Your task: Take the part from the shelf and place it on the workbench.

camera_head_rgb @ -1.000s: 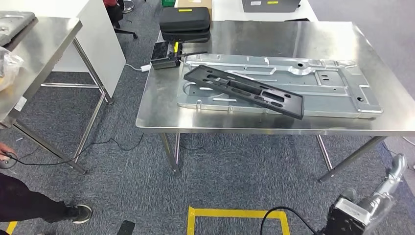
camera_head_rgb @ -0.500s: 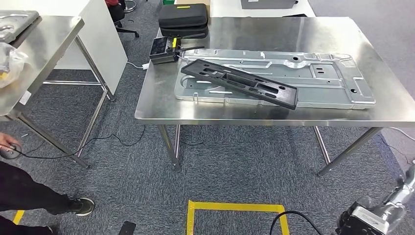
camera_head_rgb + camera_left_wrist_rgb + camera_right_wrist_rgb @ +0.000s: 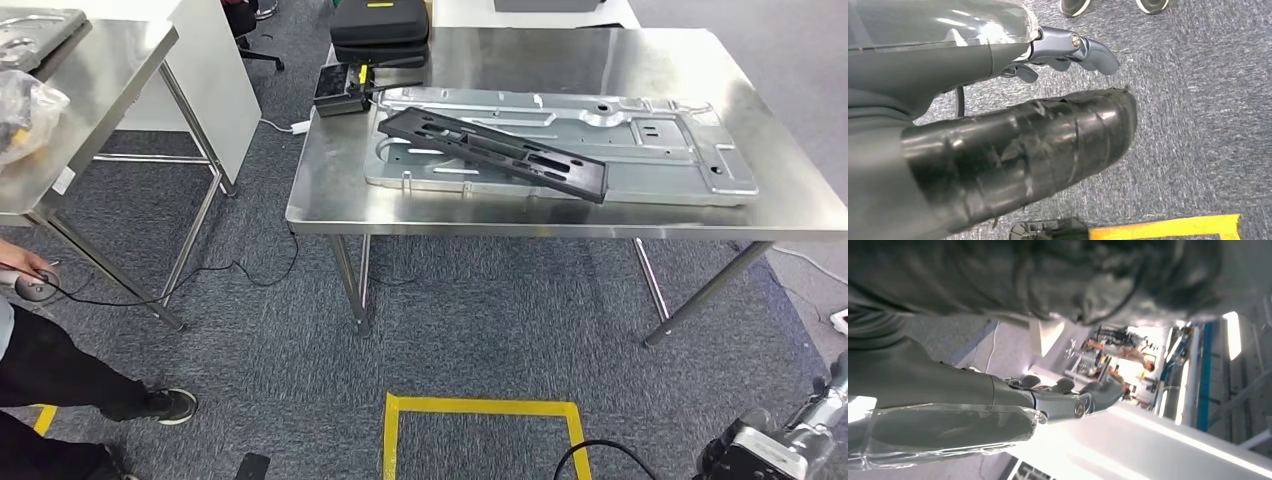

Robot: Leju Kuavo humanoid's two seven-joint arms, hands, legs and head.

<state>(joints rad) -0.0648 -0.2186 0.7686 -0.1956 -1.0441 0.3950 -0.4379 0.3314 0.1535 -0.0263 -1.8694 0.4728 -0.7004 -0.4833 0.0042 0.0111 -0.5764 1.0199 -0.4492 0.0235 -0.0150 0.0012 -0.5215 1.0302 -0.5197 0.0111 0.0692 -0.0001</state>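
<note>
Grey carpet with a yellow tape square (image 3: 482,432) runs under a shiny steel tabletop (image 3: 560,215) in the head view. On it sits a big flat silvery stamped metal panel (image 3: 660,165), and the long black perforated plastic part (image 3: 495,152) lies diagonally across that panel, so it looks already delivered to the workbench. Behind are a black zipped case (image 3: 380,25) and a small black box (image 3: 340,90). A person's leg and shoe (image 3: 165,405) show at lower left.

Left wrist view: the left robot hand (image 3: 1068,50) hangs over carpet, fingers loosely apart, holding nothing.

Right wrist view: the right robot hand (image 3: 1073,395) is likewise slack and empty, with blurry bright room behind.

My guess on the part: light, fairly stiff, a bit slick, maybe flexy lengthwise. I'd grab near the middle along a long edge, or through a cutout.
</note>
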